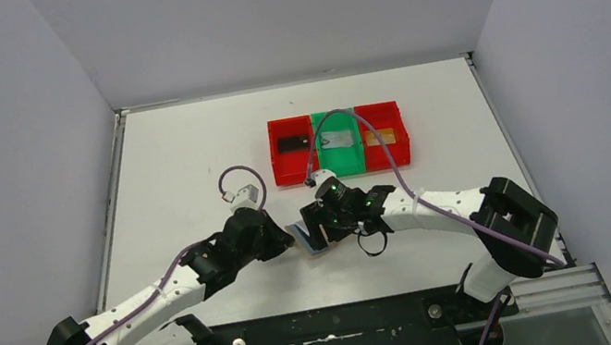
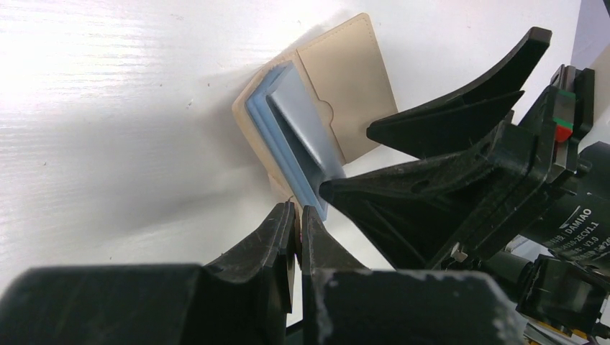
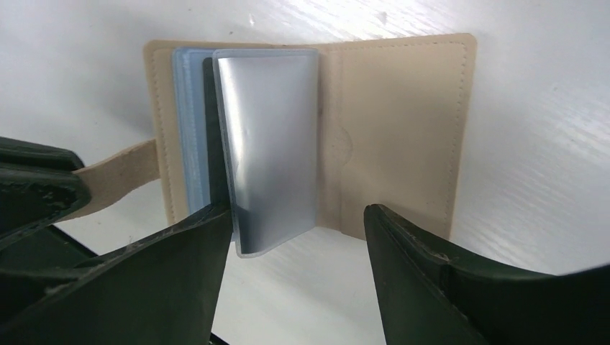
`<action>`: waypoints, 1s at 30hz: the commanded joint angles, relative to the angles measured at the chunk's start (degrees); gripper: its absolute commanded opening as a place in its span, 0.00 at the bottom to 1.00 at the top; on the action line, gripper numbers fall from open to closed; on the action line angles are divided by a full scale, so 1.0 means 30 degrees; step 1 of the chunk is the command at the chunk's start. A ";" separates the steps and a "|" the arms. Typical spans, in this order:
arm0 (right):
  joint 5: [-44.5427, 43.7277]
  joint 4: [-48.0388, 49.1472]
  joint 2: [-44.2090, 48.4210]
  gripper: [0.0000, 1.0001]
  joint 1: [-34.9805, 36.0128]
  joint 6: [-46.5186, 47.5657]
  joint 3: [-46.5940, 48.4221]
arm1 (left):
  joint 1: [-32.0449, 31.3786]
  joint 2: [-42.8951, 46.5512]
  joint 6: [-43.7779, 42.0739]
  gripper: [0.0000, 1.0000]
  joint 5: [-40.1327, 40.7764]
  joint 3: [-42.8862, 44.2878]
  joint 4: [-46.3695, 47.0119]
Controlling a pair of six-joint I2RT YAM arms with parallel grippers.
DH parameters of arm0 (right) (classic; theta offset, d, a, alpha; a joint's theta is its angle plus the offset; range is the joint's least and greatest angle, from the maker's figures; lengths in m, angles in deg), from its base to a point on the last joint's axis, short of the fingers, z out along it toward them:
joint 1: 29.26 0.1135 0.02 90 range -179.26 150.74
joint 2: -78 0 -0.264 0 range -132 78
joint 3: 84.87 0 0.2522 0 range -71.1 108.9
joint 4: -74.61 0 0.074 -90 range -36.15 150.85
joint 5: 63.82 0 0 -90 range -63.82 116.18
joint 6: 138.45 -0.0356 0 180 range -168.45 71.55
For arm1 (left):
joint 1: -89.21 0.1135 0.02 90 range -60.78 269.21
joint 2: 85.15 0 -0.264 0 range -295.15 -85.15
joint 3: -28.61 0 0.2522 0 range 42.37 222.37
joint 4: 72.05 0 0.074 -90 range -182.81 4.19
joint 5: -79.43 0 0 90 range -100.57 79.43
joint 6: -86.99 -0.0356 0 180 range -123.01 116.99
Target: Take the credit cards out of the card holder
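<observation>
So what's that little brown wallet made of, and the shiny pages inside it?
The card holder looks like tan leather or fake leather: it is matte, with stitching along its edges. The pages look like soft, clear plastic: they shine grey-blue and you can see through their rims. Looks alone can't settle it.

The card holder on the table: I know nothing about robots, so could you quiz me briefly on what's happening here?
1. True or false: the card holder is open.
2. The silver-grey card sits in a bin of which colour? A red, B green, C blue.
3. Fill in: the left end effector is shut on the holder's closure ____.
Key: 1 true; 2 B; 3 tab.
</observation>
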State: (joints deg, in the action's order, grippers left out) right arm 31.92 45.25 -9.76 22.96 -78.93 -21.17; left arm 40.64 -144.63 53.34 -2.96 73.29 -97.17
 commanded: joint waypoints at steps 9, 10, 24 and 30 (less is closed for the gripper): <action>-0.3686 -0.0404 0.0908 0.47 -0.0479 -0.1432 -0.0057 | 0.0133 0.0111 -0.0027 0.00 -0.0172 0.0283 0.1016; -0.3412 -0.0153 0.0850 0.43 -0.0593 -0.1441 -0.0168 | 0.0115 0.0118 0.0053 0.00 -0.0167 0.0129 0.1044; -0.2382 -0.0428 0.2742 0.13 -0.1393 -0.4791 -0.3313 | 0.1110 -0.0504 0.1106 0.00 0.0121 -0.1946 0.1534; -0.1686 -0.0539 0.3986 0.28 -0.2284 -0.6351 -0.4735 | 0.1597 -0.2641 -0.0075 0.00 -0.0506 -0.0876 0.2155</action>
State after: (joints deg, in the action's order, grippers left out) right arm 26.41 43.05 -0.93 17.87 -93.51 -34.07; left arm 44.62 -149.51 55.79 -3.44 67.13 -94.37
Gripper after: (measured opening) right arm 0.256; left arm 0.036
